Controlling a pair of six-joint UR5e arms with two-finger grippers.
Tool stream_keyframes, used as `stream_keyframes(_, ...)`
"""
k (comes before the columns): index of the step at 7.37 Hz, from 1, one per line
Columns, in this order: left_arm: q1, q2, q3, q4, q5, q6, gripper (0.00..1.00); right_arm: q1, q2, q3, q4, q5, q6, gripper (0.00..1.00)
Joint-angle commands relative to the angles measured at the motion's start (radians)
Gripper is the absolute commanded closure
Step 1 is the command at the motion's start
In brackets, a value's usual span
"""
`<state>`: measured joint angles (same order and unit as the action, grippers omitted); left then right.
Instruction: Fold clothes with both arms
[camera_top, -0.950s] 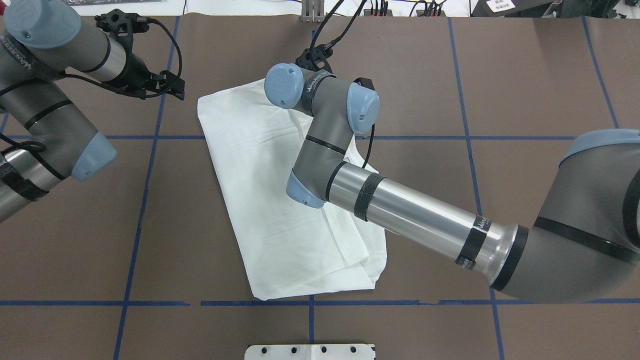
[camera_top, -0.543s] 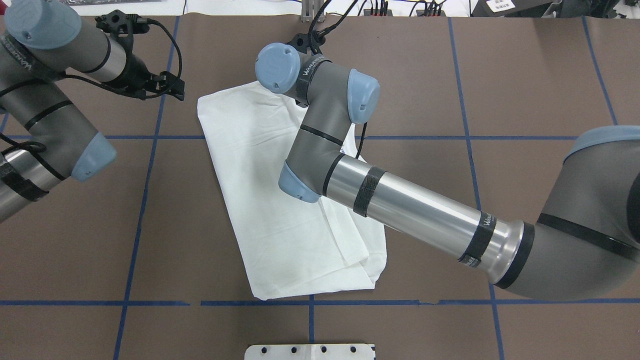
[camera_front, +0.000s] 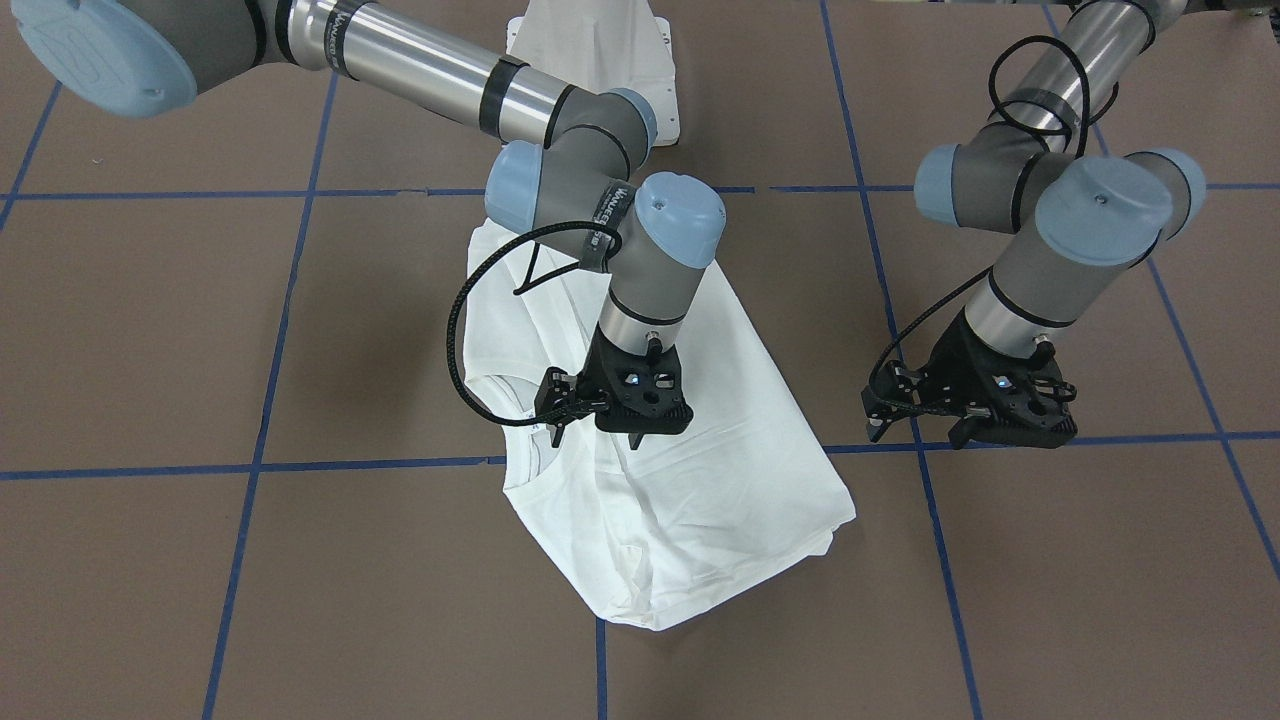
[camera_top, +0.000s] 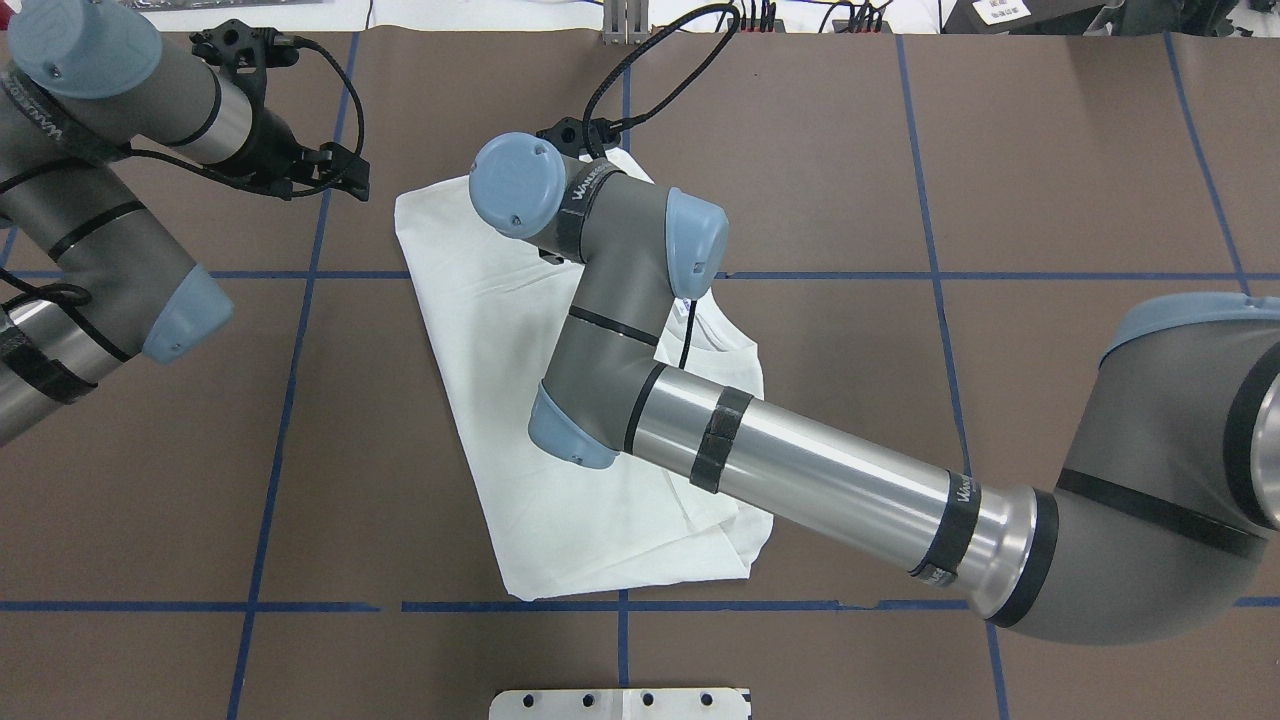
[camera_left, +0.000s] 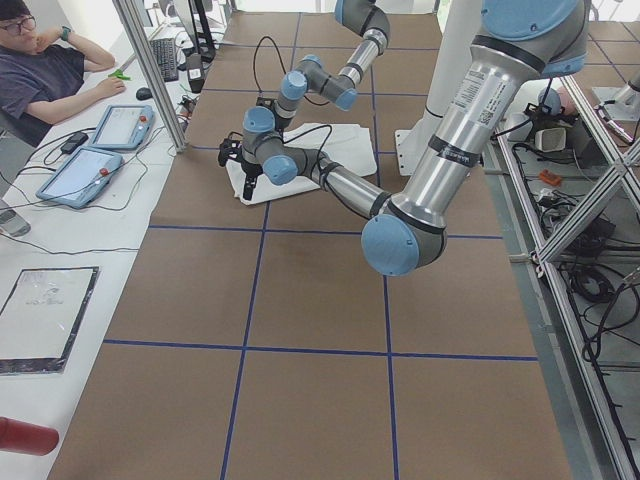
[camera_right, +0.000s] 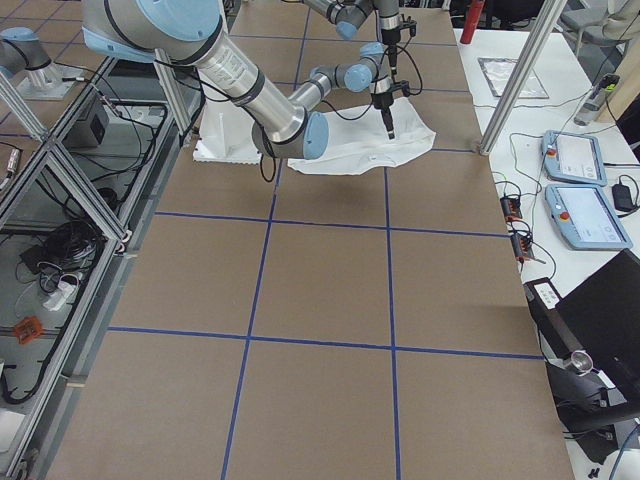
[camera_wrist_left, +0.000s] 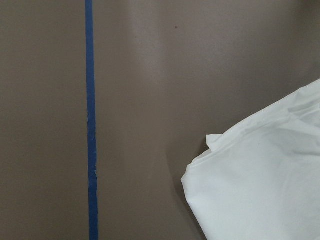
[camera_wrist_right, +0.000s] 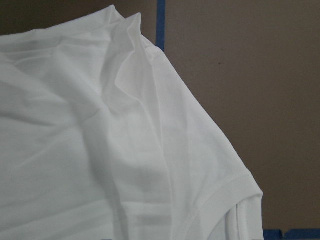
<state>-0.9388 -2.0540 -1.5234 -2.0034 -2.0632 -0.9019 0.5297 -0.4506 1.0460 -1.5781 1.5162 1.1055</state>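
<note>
The white shirt (camera_top: 500, 400) lies folded lengthwise on the brown table, running diagonally, and its ribbed collar (camera_top: 725, 345) shows at the right edge. My right arm (camera_top: 820, 480) reaches across it. The right gripper (camera_front: 635, 440) points down at a slant near the shirt's far end. Its fingers are open and empty above the shirt (camera_front: 720, 480). The right wrist view is filled by the rumpled shirt (camera_wrist_right: 100, 125) and its collar seam (camera_wrist_right: 215, 200). My left gripper (camera_top: 350, 175) hangs open and empty just left of the shirt's far corner (camera_wrist_left: 265, 190).
Blue tape lines (camera_top: 290, 400) grid the table. The white pedestal base (camera_top: 620, 702) sits at the near edge. A seated person (camera_left: 40, 80) and tablets (camera_right: 580, 160) are at a side table beyond the far end.
My right wrist has swung left and slightly back toward the robot over the shirt. The fabric under it has stayed still, and the collar now shows at the right edge. The left arm has stayed still.
</note>
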Motion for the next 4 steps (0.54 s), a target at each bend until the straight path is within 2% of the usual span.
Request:
stream_keyframes(1, 0.000, 0.000, -0.004, 0.000, 0.000, -0.002, 0.00, -0.033, -0.051, 0.082, -0.043, 0.006, 0.053, 0.35)
stream_keyframes(2, 0.000, 0.000, -0.004, 0.000, 0.000, -0.002, 0.00, -0.037, -0.062, 0.135, -0.106, 0.013, 0.053, 0.47)
stream_keyframes(3, 0.000, 0.000, -0.006, 0.000, 0.000, -0.002, 0.00, -0.048, -0.062, 0.141, -0.111, 0.019, 0.053, 0.55)
stream_keyframes(4, 0.000, 0.000, -0.004, 0.000, 0.000, -0.002, 0.00, -0.060, -0.063, 0.140, -0.108, 0.019, 0.054, 0.55)
